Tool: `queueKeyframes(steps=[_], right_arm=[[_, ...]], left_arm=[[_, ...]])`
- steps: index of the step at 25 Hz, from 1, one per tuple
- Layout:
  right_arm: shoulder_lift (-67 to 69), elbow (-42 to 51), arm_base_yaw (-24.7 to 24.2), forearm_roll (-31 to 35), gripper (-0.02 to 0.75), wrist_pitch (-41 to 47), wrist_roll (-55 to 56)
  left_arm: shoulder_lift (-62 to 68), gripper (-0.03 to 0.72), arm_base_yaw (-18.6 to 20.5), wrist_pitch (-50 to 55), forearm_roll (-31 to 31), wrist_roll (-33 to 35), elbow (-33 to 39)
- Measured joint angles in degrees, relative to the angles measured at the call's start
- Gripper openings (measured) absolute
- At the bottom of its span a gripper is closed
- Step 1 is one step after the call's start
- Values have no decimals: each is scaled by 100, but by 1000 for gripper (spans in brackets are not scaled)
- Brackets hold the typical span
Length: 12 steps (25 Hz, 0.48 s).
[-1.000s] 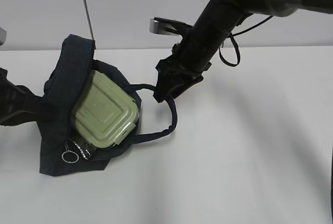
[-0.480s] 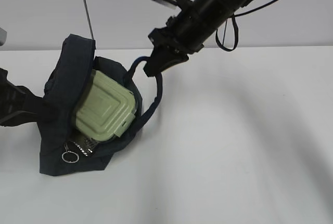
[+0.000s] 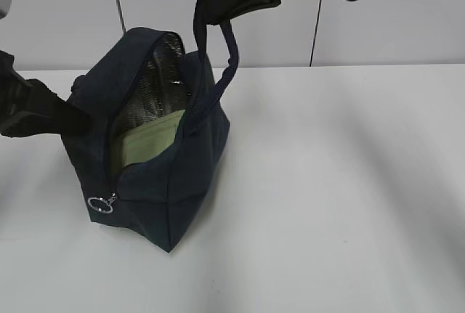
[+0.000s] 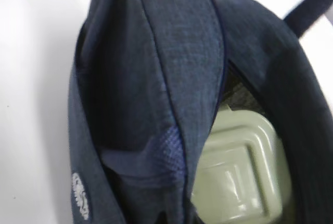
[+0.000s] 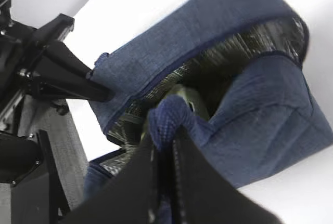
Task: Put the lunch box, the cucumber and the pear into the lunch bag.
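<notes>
The navy lunch bag [image 3: 182, 168] stands upright on the white table, mouth open, silvery lining [image 3: 156, 80] showing. My right gripper [image 3: 207, 4] is shut on its rope-like handle [image 3: 231, 51] and holds it up; in the right wrist view the fingers [image 5: 164, 135] pinch the handle [image 5: 169, 115] above the bag [image 5: 270, 115]. My left gripper [image 3: 69, 117] grips the bag's left side, also in the right wrist view [image 5: 99, 94]. The lunch box's sage-green lid [image 3: 149, 144] shows inside the bag, and in the left wrist view [image 4: 242, 172]. The cucumber and pear are out of view.
The silver ring pull [image 3: 99, 205] hangs at the bag's lower front corner. The bag stands on a white table [image 3: 341, 182] with a grey wall behind it. The left arm's black gripper [image 5: 26, 182] shows in the right wrist view.
My right gripper rose up and left with the handle, pulling up the bag's sagging right side. The lunch box has sunk deeper inside.
</notes>
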Motion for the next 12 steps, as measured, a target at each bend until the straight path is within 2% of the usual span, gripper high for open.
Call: queueKeyframes(steps=[5,9,12], right_arm=[[-108,-22,-30,-1050,17,71,526],[-108,-22,-182,-1324,17,85,761],[-135,-22,-494,-1397,17,85,849]], left_arm=[[227,-16,-153,62,13,-134,-231],[623,-16,-660,-157,41,-235,-542],[963,-16,-1008,-306,36,-318,-864]])
